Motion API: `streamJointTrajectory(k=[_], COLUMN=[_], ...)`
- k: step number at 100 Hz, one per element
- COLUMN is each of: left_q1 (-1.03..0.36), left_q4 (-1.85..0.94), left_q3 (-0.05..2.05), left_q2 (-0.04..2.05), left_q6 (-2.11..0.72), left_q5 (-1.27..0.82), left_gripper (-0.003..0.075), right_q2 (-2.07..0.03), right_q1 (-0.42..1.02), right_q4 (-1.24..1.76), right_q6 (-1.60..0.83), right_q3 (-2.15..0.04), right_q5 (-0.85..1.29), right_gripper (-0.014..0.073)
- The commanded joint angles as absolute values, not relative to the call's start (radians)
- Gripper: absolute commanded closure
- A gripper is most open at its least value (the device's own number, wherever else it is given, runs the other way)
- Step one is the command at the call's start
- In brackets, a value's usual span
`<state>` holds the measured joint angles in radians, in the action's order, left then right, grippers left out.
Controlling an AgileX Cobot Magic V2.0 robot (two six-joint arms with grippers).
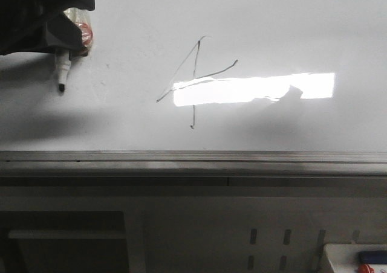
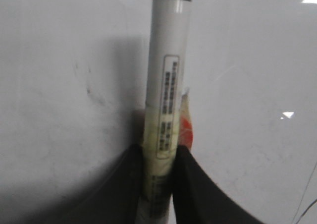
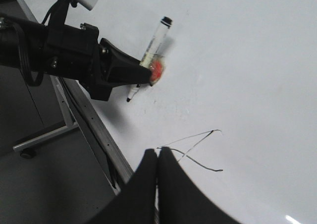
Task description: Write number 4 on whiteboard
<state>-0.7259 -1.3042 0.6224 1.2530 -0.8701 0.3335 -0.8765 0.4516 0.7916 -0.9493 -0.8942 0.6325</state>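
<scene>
Your left pincer [image 1: 63,46] is clamping the marker [image 1: 61,70], hanging left of the finished 4 [image 1: 195,83], while the right pincer [image 3: 157,157] is sitting closed.

Count: 1 whiteboard [image 1: 314,25]; 1 number 4 [image 1: 195,83] drawn on it; 1 marker [image 1: 62,73]; 2 grippers, left [image 1: 60,40] and right [image 3: 157,157].

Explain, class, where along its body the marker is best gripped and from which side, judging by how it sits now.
Grip the marker on its straight white barrel, near the taped middle, squeezing across its width from the two long sides. The left tool is already shut on it there. The barrel is round and even, so the tip stays free, off the whiteboard.
</scene>
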Motion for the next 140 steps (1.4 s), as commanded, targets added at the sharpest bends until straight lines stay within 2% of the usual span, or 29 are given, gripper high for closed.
streamJointTrajectory(k=[1, 12, 25, 76, 109, 116, 123, 133, 134, 135, 140], left_q1=[-0.72, -0.72, -0.72, -0.72, -0.72, -0.72, -0.72, -0.72, -0.72, -0.72, -0.72], left_q4=[-1.355, -1.355, -1.355, -1.346, -1.348, -1.348, -1.348, -1.348, -1.348, -1.348, -1.346], left_q3=[0.632, 0.632, 0.632, 0.632, 0.612, 0.603, 0.591, 0.564, 0.559, 0.559, 0.538], left_q2=[1.272, 1.272, 1.271, 1.106, 0.927, 0.877, 0.822, 0.73, 0.71, 0.71, 0.654], left_q6=[-0.865, -0.865, -0.865, -0.882, -1.049, -1.071, -1.108, -1.167, -1.174, -1.177, -1.204], left_q5=[0.37, 0.351, 0.345, 0.343, 0.335, 0.314, 0.28, 0.227, 0.219, 0.215, 0.175], left_gripper=[0.0529, 0.0382, 0.0287, 0.0279, 0.0279, 0.0299, 0.0367, 0.0531, 0.0573, 0.0573, 0.0683], right_q2=[-0.867, -0.867, -0.867, -0.867, -0.836, -0.807, -0.763, -0.675, -0.66, -0.653, -0.592], right_q1=[0.446, 0.446, 0.446, 0.446, 0.446, 0.446, 0.446, 0.446, 0.446, 0.446, 0.446], right_q4=[0.831, 0.831, 0.831, 0.831, 0.831, 0.829, 0.816, 0.803, 0.801, 0.802, 0.801], right_q6=[-0.95, -0.95, -0.95, -0.95, -0.95, -0.95, -0.95, -0.95, -0.95, -0.95, -0.95], right_q3=[-0.917, -0.917, -0.917, -0.917, -0.914, -0.904, -0.877, -0.794, -0.78, -0.78, -0.714], right_q5=[0.579, 0.579, 0.579, 0.579, 0.575, 0.556, 0.511, 0.416, 0.401, 0.394, 0.334], right_gripper=[0.0648, 0.0648, 0.0648, 0.0648, 0.0648, 0.0648, 0.0648, 0.0648, 0.0648, 0.0648, 0.0648])
